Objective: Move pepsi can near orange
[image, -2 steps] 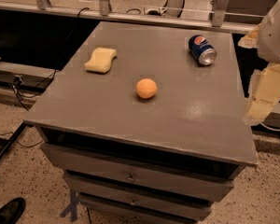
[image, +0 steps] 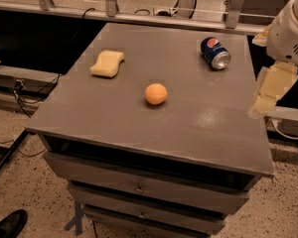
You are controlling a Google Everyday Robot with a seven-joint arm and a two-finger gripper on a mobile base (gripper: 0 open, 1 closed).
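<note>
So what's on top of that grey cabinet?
A pepsi can on its side at the back right, an orange near the middle, and a sponge at the back left. The gripper hangs at the cabinet's right edge, covering a bit of it.

You see the pepsi can (image: 215,52) lying on its side at the far right of the table (image: 203,128), well apart from the orange (image: 156,93) near the middle. Your tool (image: 262,103) hangs beside the right edge, and a sponge (image: 108,63) lies far left.

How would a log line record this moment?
can: on its side, far right | orange: mid-table, apart from can | sponge: far left | end effector: off right edge of table, not at can
</note>
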